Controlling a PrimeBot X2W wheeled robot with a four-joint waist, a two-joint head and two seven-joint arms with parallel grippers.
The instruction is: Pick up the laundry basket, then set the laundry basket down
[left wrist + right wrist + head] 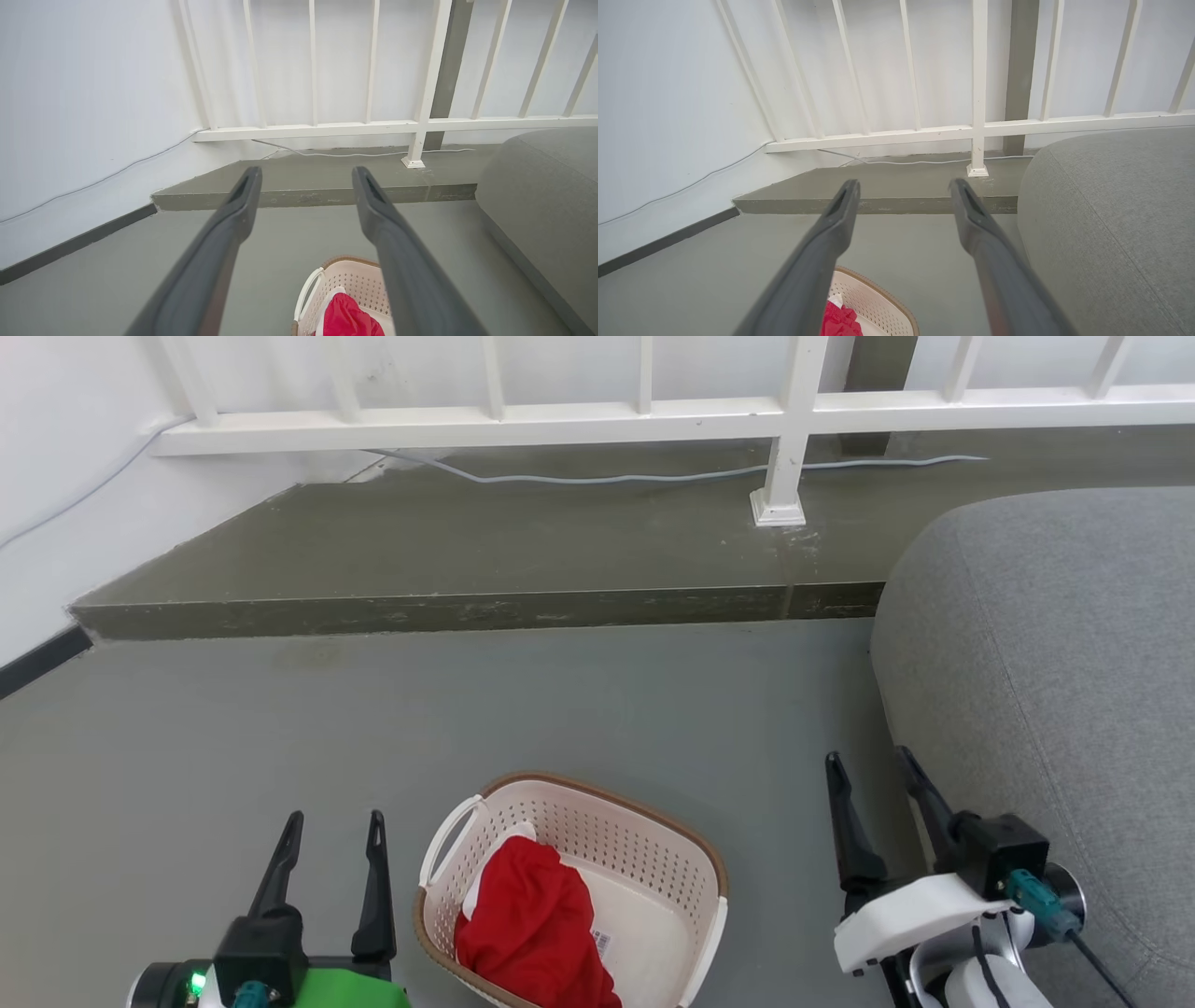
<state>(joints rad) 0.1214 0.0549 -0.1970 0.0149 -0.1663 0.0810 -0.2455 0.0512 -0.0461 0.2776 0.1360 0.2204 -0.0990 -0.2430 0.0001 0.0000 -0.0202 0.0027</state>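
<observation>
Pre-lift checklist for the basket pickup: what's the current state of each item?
1. Left gripper open: ok.
2. Right gripper open: ok.
3. Laundry basket on floor between both grippers, ungripped: ok.
4. Left loop handle unobstructed: ok.
5. Red cloth inside basket, clear of that handle: ok.
6. Basket's near edge cut off in head view: yes.

laundry basket [644,863], red cloth [532,924] inside, left tool [335,819], right tool [867,756] flanking, both spread
</observation>
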